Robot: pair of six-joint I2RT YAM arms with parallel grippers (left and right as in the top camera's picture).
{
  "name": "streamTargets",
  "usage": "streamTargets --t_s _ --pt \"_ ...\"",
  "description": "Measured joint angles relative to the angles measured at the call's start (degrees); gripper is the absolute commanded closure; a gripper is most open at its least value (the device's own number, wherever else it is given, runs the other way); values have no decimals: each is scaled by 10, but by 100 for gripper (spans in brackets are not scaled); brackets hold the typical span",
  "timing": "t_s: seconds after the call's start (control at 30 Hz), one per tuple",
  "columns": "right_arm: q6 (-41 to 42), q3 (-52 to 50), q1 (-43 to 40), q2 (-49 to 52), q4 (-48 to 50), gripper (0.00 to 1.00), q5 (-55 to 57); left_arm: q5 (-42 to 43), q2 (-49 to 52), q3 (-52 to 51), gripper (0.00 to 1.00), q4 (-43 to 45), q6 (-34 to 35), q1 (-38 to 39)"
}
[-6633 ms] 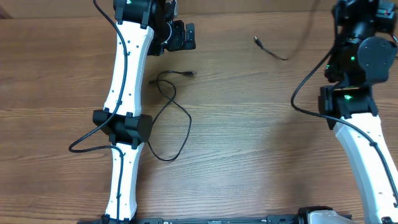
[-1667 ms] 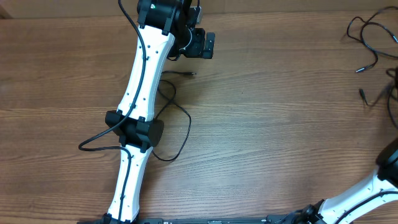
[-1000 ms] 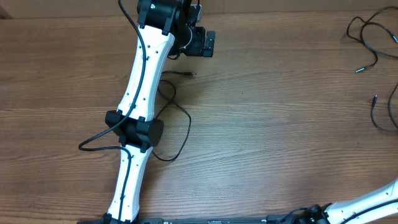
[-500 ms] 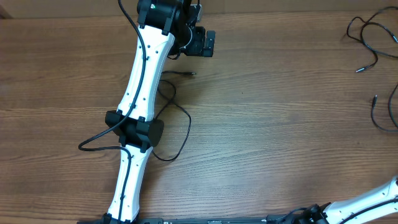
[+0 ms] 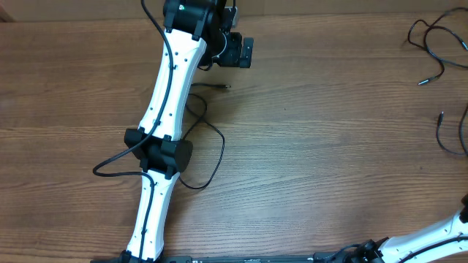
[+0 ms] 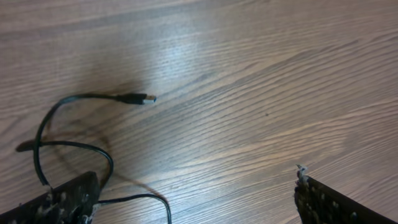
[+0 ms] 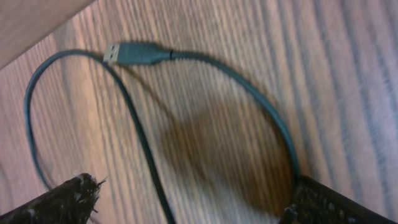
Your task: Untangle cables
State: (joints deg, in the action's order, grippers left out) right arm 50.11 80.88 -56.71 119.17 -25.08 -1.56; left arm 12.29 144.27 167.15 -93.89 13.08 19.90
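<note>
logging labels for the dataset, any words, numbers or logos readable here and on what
None: no readable text in any view.
White arm: no legible label or number.
Cable plug in the left wrist view: no marking visible.
Cable plug in the right wrist view: blurred, nothing legible.

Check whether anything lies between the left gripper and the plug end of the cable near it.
Nothing visible does. From the left wrist camera, only bare table separates the open left gripper from the plug of the cable. The cable's own loop curls past one finger.
</note>
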Motion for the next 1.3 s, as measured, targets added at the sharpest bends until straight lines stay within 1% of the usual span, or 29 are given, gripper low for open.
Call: streamTargets --t_s 0.23,0.37,0.47,0.57,0.67,0.83,0.87,0.9,0.93,0.97,1.0,1.13,1.3 --pt "38 0 20 -12 -15 0 -34 -2 0 -66 0 10 0 2" --pt "45 0 46 -44 -16 0 -41 -2 0 -73 0 21 0 4" --pt "35 0 68 -83 -16 0 -42 -2 0 -73 0 28 0 7" --pt "5 0 96 -117 -30 0 -45 -2 0 -73 0 29 0 7" --pt "-23 0 125 -123 -50 0 -39 -2 0 -73 0 30 0 7" --pt "-45 0 186 -123 -60 0 16 -2 0 -73 1 24 0 7" --pt "-47 0 191 -123 -61 2 25 -2 0 -73 0 21 0 7" --pt "-49 0 193 -123 -65 19 32 -2 0 -73 0 20 0 7" --pt "-54 0 192 -123 -73 61 41 -2 0 -73 0 21 0 7" --pt "-52 0 192 -123 -75 76 42 -2 0 -73 0 22 0 7" --pt "-53 -1 192 -123 -81 96 48 -2 0 -73 0 23 0 7" --pt "-54 -21 195 -123 -68 96 57 -2 0 -73 0 39 0 7" --pt "-54 -88 205 -123 -30 96 62 -2 0 -73 0 39 0 7"
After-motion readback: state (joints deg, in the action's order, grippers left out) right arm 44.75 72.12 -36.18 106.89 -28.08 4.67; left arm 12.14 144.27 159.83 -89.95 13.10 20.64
